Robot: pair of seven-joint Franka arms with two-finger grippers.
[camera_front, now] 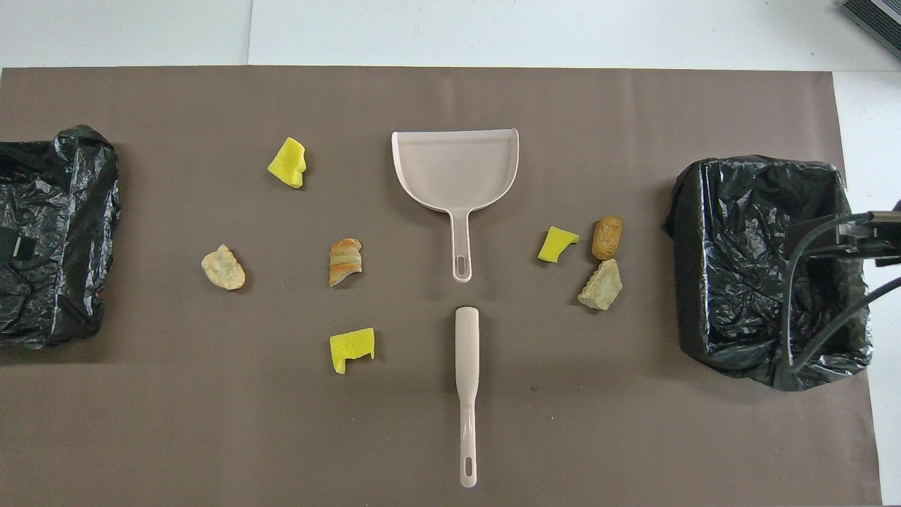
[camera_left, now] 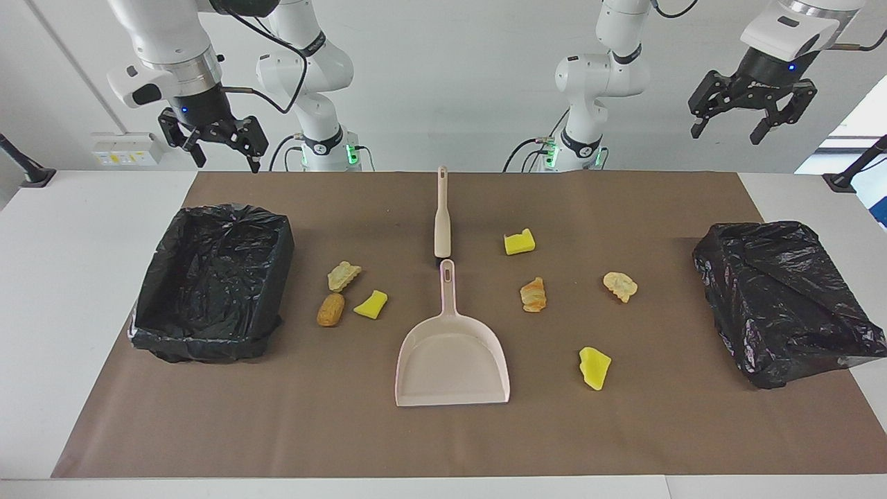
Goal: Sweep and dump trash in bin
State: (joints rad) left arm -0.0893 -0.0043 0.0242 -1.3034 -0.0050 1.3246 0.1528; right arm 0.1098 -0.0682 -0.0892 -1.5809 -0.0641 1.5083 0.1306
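Note:
Several scraps of trash lie scattered on the brown mat: yellow sponge chunks [camera_left: 520, 242] [camera_left: 371, 304] [camera_left: 594, 367] and tan or orange-brown bread-like pieces [camera_left: 344, 275] [camera_left: 330, 309] [camera_left: 533, 294] [camera_left: 620, 285]. An open bin [camera_left: 274, 239] lined with a black bag stands toward the right arm's end. My right gripper [camera_left: 225, 156] hangs open and empty high above the table by that bin. My left gripper [camera_left: 727, 128] is raised high at the other end, open and holding nothing.
A beige dustpan [camera_left: 450, 353] lies mid-mat, its handle pointing toward the robots. A beige brush [camera_left: 442, 218] lies in line with it, nearer the robots. A lumpy black bag-covered box [camera_left: 783, 298] sits toward the left arm's end. Cables [camera_front: 823, 282] hang over the open bin.

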